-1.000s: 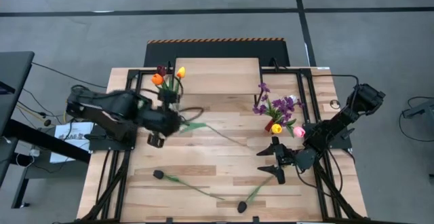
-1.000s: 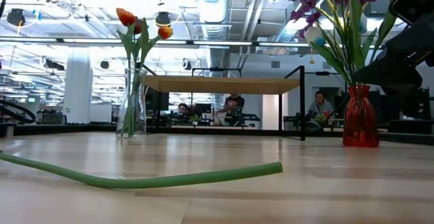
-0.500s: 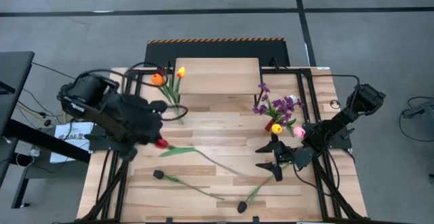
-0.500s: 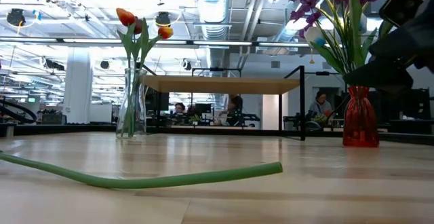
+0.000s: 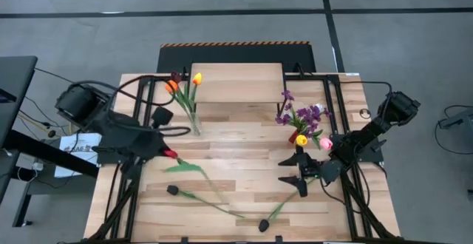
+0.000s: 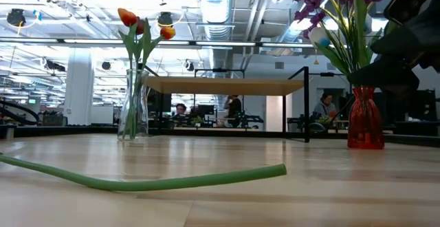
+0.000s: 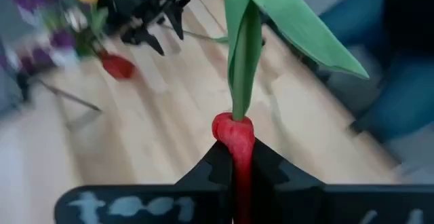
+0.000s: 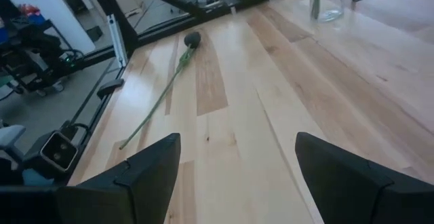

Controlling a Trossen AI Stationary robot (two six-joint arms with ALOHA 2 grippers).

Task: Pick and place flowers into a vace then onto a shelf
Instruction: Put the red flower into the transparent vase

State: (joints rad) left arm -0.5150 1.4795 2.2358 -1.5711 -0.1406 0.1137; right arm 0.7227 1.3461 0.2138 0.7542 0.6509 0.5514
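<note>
Your left gripper [image 7: 237, 183] had its fingers [image 7: 210, 173] pressed shut on the red tulip [image 7: 234, 139], pinching it right at the head so the bloom stood up between the two dark tips in the left wrist view, with its green stem and one broad leaf rising away from it. From above, that gripper [image 5: 164, 152] sat near the left edge of the surface [image 5: 244, 155], the red head at its tip and the stem trailing out over the boards toward the middle. Your right gripper [image 5: 301, 176] waited on the right side of the surface with its fingers [image 8: 146, 166] spread wide and nothing between them, just in front of the red vase [image 6: 365, 119]. That vase carried purple-blossom sprigs [image 5: 295, 114] with a yellow and a pink head low beside them. Two black-headed flowers [image 5: 214, 203] lay flat on the near part of the surface, stems not crossing each other; one of them showed ahead of your right fingers, dark bud [image 8: 192, 39] at the far end of a thin green stem. In the low view a thick green stem [image 6: 144, 180] lay across the boards in the foreground. The clear glass vase [image 6: 133, 106] stood just beside the left corner of the shelf [image 5: 238, 81], holding orange, yellow and dark tulips [image 5: 181, 83] upright. The shelf's top was a plain light-wood board on thin black legs at the far side of the surface.
</note>
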